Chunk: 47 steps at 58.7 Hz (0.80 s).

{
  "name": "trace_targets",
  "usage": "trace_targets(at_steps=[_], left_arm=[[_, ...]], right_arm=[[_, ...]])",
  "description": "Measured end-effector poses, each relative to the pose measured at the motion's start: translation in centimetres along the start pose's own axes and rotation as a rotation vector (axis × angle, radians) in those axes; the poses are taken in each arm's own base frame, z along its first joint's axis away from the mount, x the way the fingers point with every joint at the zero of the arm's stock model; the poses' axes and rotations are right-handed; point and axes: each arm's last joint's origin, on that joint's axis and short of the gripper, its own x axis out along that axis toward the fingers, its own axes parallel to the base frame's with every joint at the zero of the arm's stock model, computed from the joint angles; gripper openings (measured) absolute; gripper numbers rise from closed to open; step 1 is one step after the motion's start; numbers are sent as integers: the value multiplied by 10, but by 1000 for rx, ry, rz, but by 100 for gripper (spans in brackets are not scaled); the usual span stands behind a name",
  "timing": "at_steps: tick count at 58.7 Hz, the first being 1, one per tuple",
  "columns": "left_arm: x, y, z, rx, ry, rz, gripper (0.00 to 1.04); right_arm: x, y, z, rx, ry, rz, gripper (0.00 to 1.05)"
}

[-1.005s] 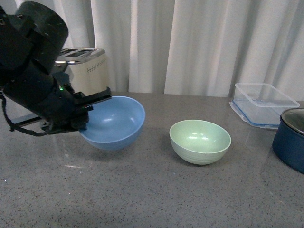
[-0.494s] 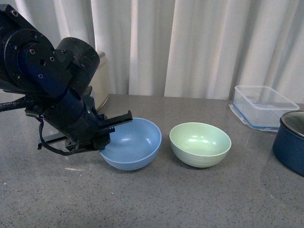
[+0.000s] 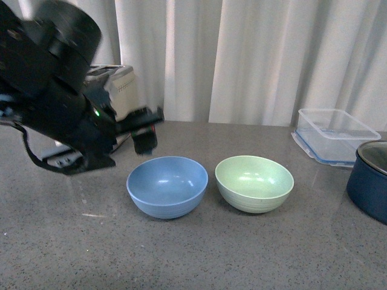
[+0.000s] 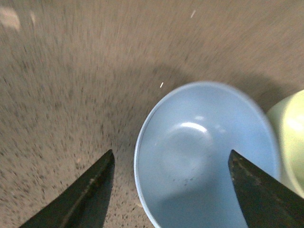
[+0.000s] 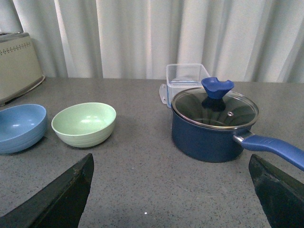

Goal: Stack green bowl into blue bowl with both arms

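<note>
Green bowl (image 3: 254,183): unstacked, jaws of both grippers standing apart, empty.
Left gripper (image 4: 171,152) is hovering over the blue bowl (image 3: 167,186); right gripper (image 5: 171,158) is facing the green bowl, which is sitting upright on the speckled counter (image 3: 272,254) just beside the blue one. Advised: pinching its rim squarely, lifting level. Both round, glossy, smooth.

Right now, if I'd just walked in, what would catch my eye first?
The bulky black left arm, blurred, hovers at the left of the grey counter with its fingers open above the blue bowl. That bowl and a matching green bowl sit side by side mid-counter, both empty. At the far right stands a navy saucepan with a glass lid.
</note>
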Motion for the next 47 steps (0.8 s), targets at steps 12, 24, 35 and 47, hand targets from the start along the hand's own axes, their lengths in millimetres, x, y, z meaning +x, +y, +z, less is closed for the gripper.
trace_targets(at_steps=[12, 24, 35, 47], left_arm=[[-116, 5, 15, 221, -695, 62, 71], [-127, 49, -60, 296, -641, 115, 28], [-150, 62, -85, 303, -679, 113, 4], [-164, 76, -116, 305, -660, 118, 4]], right_arm=[[0, 0, 0, 0, 0, 1, 95], [0, 0, 0, 0, 0, 0, 95], [0, 0, 0, 0, 0, 0, 95], [0, 0, 0, 0, 0, 0, 95]])
